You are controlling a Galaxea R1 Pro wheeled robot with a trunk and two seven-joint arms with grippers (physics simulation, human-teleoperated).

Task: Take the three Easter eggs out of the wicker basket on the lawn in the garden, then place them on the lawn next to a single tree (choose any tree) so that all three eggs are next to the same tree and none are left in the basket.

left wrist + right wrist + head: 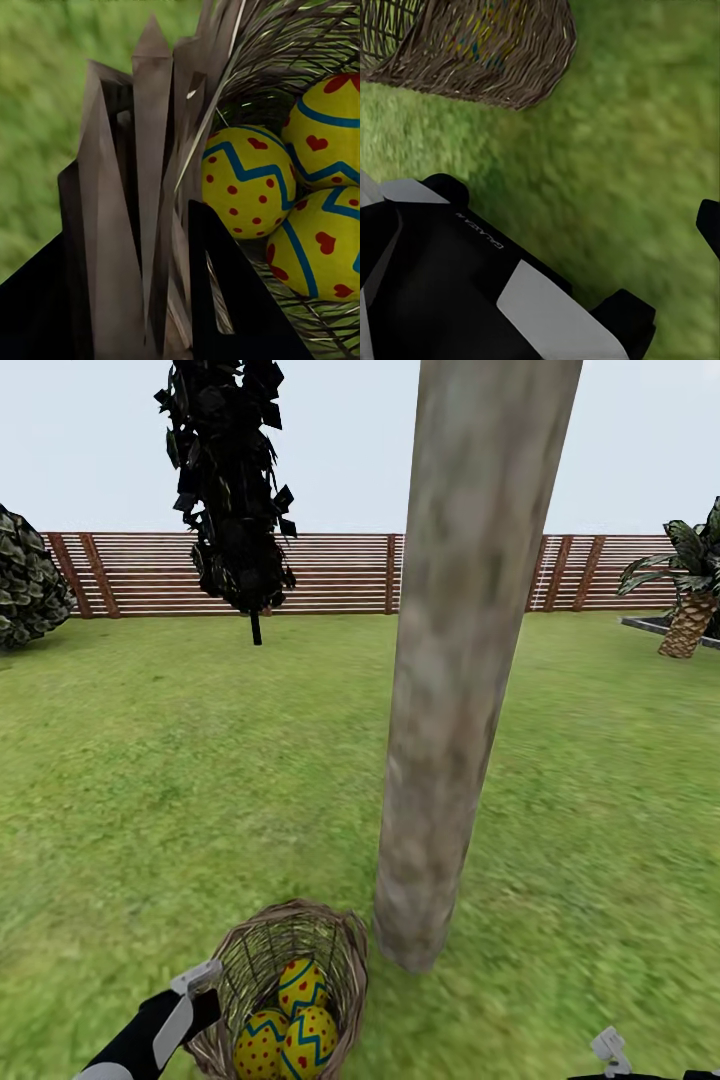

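The wicker basket sits tilted on the lawn just left of the tree's thick pale trunk. All three Easter eggs lie inside it: one at the back and two in front. My left gripper is at the basket's left rim. In the left wrist view it is shut on the woven wall, with one black finger inside beside an egg. My right gripper hangs low at the right, open and holding nothing. Its fingertip is over grass, short of the basket.
A thin-trunked tree with dark foliage stands farther back on the left, before the brown slat fence. A round bush is at the far left and a palm-like plant at the far right. Open grass spreads around the trunk.
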